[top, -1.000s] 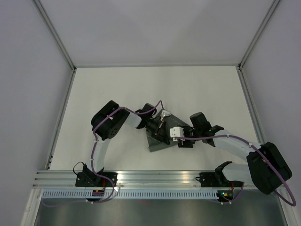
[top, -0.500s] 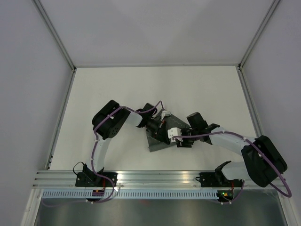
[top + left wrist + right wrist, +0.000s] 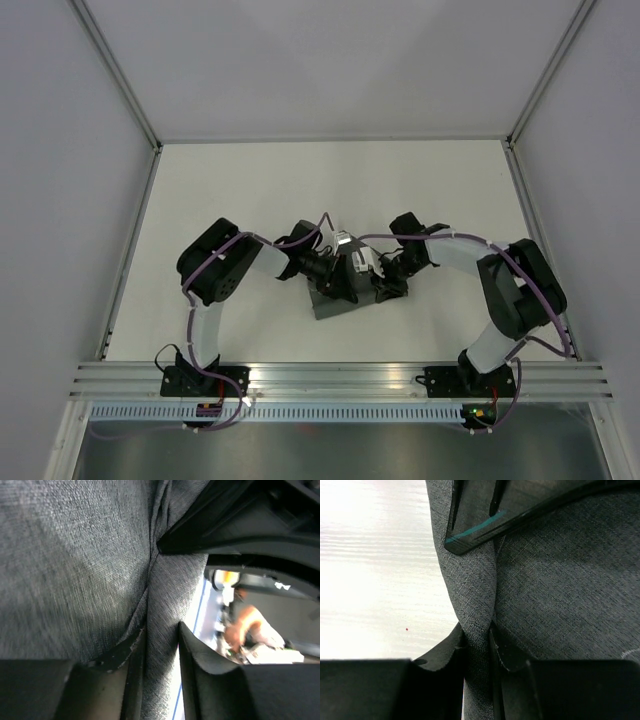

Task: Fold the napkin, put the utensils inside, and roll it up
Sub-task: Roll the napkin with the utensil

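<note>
The dark grey napkin [image 3: 335, 302] lies bunched in the middle of the table, mostly under both gripper heads. My left gripper [image 3: 345, 280] is opening around a fold of the napkin [image 3: 161, 645]; the cloth fills its wrist view. My right gripper [image 3: 378, 284] is shut on another fold of the napkin [image 3: 479, 630], pinched tight between its fingers, with the other gripper's finger just beyond. The two grippers meet over the cloth. The utensils are out of view in every frame.
The white table [image 3: 250, 200] is bounded by metal posts and grey walls on the left, right and back. An aluminium rail [image 3: 330, 380] with both arm bases runs along the near edge. White tabletop [image 3: 375, 570] shows left of the right gripper's fold.
The right arm has swung its elbow back and left, its fingers staying in about the same place. The napkin shows about the same size and shape as before. The left arm shifted slightly left.
</note>
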Controlling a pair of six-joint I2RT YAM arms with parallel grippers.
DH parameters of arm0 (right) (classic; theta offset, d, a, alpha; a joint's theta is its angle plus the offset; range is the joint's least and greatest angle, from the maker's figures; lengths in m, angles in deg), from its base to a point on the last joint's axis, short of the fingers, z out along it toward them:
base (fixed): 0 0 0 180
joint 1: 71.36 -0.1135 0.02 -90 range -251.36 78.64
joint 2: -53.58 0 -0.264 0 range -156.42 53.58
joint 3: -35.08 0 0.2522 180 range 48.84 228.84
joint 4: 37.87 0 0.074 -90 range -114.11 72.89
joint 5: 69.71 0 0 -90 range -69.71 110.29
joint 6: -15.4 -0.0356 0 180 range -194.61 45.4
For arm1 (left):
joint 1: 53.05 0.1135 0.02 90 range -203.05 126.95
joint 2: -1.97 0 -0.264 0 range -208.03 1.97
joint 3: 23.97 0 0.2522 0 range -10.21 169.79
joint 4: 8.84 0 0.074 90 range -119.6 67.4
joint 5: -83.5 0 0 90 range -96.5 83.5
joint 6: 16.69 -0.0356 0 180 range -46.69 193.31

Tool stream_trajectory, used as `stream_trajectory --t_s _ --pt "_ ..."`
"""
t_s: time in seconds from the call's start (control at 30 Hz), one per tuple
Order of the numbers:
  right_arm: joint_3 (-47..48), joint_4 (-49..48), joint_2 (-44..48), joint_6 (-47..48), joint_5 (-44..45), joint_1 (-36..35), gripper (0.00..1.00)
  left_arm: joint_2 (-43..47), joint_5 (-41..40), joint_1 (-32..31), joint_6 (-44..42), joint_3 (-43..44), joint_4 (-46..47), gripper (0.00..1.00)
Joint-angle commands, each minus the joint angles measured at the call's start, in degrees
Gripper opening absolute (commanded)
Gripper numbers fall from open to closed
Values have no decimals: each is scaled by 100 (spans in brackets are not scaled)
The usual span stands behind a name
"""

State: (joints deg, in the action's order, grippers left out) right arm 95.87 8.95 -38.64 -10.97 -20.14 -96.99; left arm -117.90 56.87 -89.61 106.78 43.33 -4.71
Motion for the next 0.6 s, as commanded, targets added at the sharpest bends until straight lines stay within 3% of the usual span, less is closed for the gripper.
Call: stream_trajectory --t_s 0.0,0.27,0.43,0.57 --pt "648 1253 -734 753 -123 400 11 542 -1046 26 449 -423 739 37" --pt "1844 2617 -2157 1362 -458 884 9 1870 -2214 26 239 -1161 1831 40" --pt "2249 2925 -2563 1371 -422 902 9 2748 -3338 -97 -937 -1513 1543 42" --pt "2522 3066 -2826 1257 -387 902 9 3153 -4436 -693 -2045 -1548 894 44"
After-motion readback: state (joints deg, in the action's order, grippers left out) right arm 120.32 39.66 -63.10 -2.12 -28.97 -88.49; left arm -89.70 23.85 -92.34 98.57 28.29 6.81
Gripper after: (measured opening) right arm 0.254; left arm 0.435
